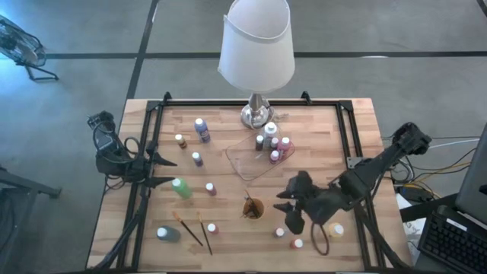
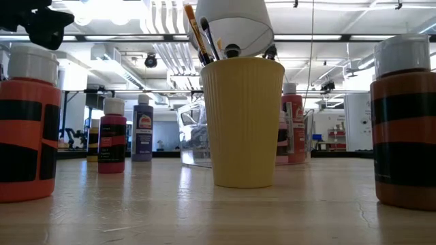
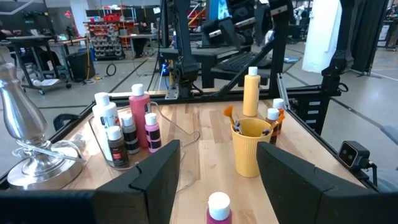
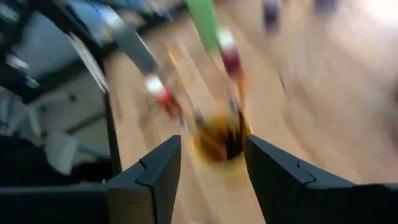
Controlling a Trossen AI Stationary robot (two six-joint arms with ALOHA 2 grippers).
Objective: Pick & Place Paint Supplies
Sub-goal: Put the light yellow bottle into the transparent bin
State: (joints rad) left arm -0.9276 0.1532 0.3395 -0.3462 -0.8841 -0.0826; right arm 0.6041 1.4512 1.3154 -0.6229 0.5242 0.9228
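Setting: industrial lab or workshop; grey concrete floor across the frame's top, exposed ceiling ducts upper left, red storage shelving upper left, loose cables right edge

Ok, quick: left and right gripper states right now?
Left gripper: open, empty, at the table's left edge.
Right gripper: fingers apart, nothing held, near the small yellow ribbed cup.

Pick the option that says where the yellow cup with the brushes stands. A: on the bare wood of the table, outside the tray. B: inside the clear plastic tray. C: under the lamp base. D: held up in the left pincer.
A: the yellow cup stands on the wooden table with brushes in it, apart from the clear tray, which lies nearer the lamp.
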